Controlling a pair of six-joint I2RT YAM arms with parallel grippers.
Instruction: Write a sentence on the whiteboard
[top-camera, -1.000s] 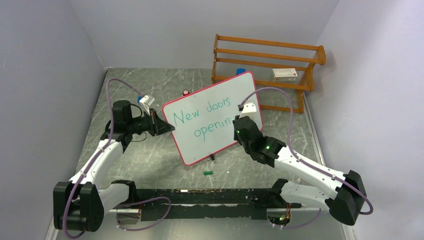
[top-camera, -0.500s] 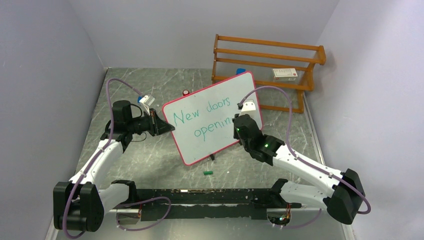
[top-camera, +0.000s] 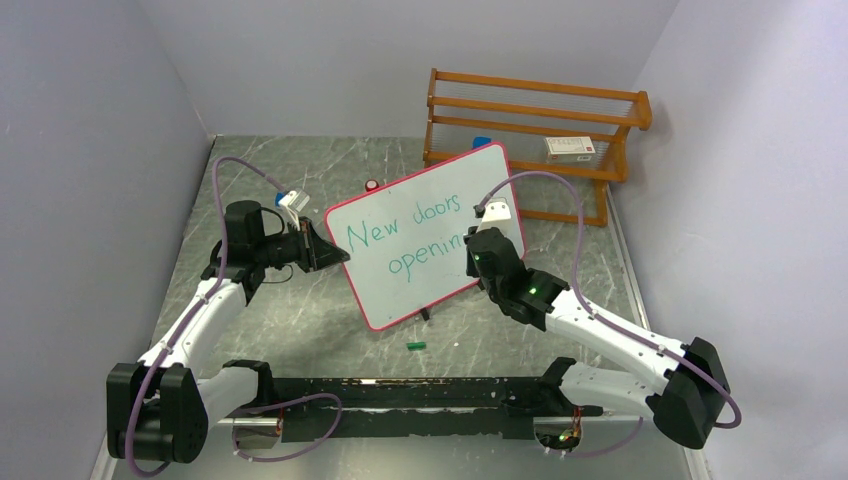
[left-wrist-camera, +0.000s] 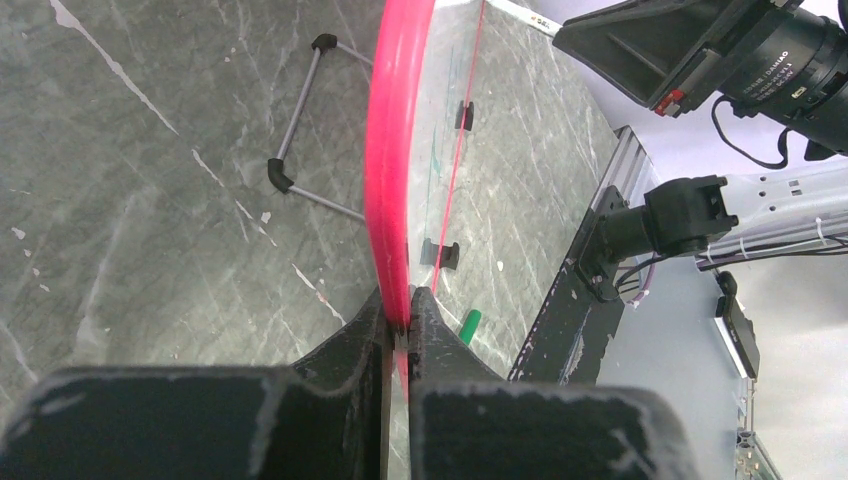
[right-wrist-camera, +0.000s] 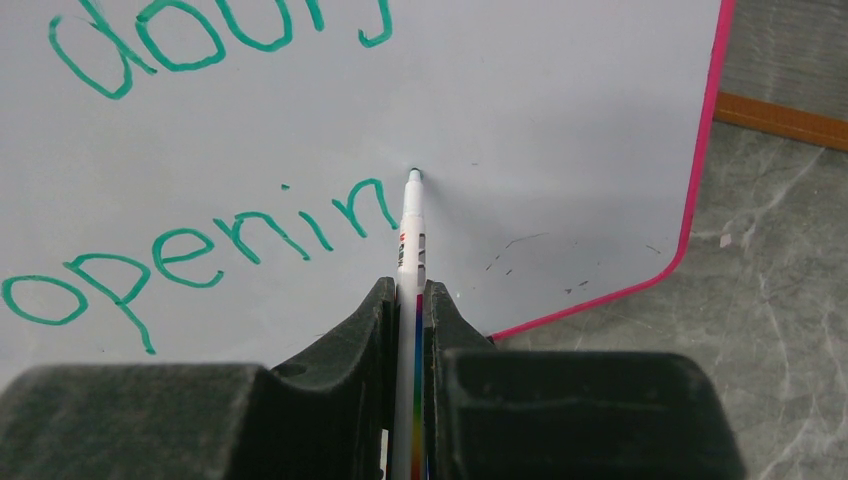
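Note:
The whiteboard (top-camera: 425, 235), white with a pink-red rim, stands tilted in the middle of the table. Green words on it read "New doors" over "openin" (right-wrist-camera: 200, 240). My left gripper (top-camera: 335, 255) is shut on the board's left rim (left-wrist-camera: 398, 180), seen edge-on in the left wrist view. My right gripper (right-wrist-camera: 405, 290) is shut on a white marker (right-wrist-camera: 408, 250) with a rainbow stripe. The marker's tip (right-wrist-camera: 414, 175) meets the board just right of the last "n". In the top view the right gripper (top-camera: 478, 243) covers the end of the second line.
A wooden rack (top-camera: 535, 120) holding a small box (top-camera: 570, 149) stands behind the board. A green cap (top-camera: 416, 345) lies in front of the board. A red-topped thing (top-camera: 372, 185) and a blue thing (top-camera: 481, 142) sit behind it. Grey walls close in both sides.
The right arm has shifted slightly; its gripper stays at the end of the second line. The left arm and the board have not moved.

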